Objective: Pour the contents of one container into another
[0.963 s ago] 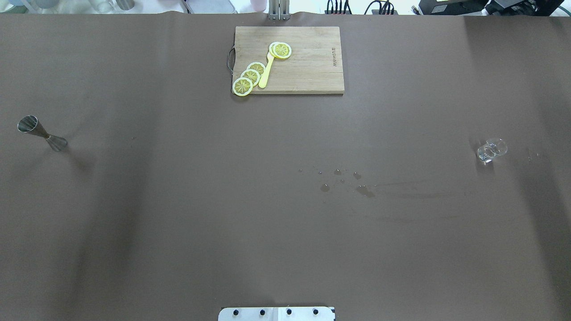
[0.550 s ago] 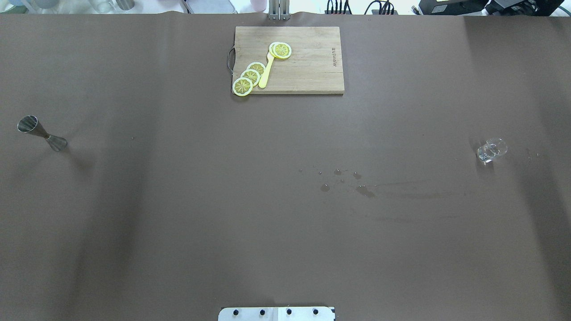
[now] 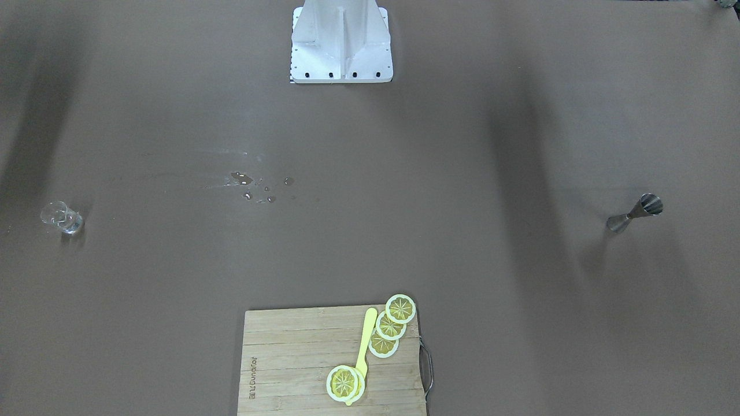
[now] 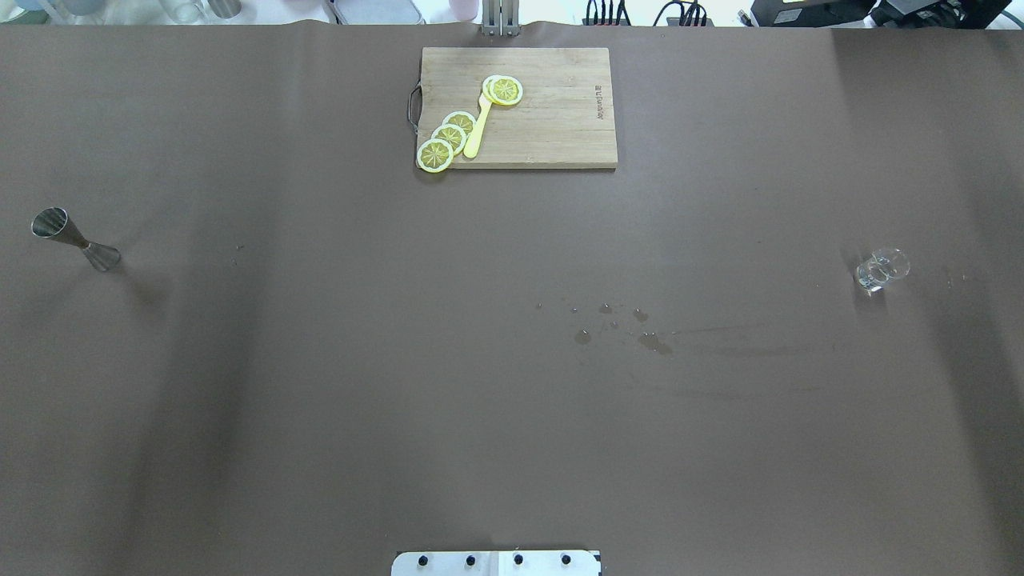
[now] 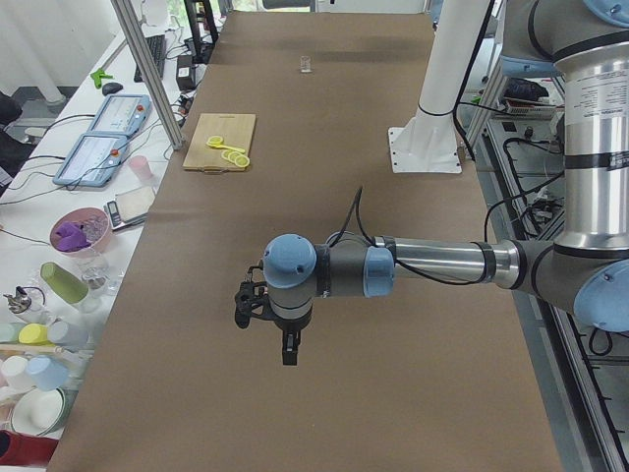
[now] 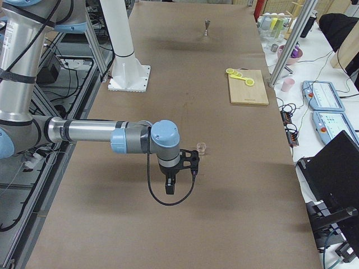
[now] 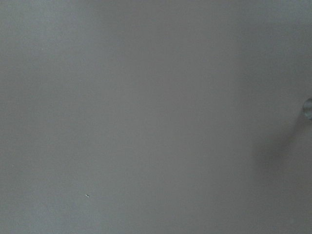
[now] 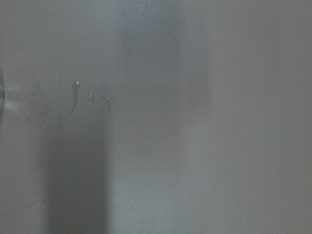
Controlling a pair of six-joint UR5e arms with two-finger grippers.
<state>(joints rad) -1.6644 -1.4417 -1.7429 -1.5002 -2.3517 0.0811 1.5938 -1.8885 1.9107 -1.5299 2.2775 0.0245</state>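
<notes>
The steel jigger (image 4: 76,240) stands upright close to the left edge of the bench (image 4: 320,400), about midway along that edge. The small clear glass (image 4: 880,270) stands near the opposite, right edge, well apart from it. Nothing touches either one. Between them, nearer the glass, a few water drops (image 4: 640,332) lie on the brown cover. At the far edge, centred, is a wooden cutting board (image 4: 552,120) with lemon slices (image 4: 448,138) and a yellow plastic knife (image 4: 478,128) on its left part. The left gripper (image 5: 265,315) hangs above the bench's left end and the right gripper (image 6: 180,168) above its right end, beside the glass (only the side views show them, so I cannot tell whether either is released or clenched).
</notes>
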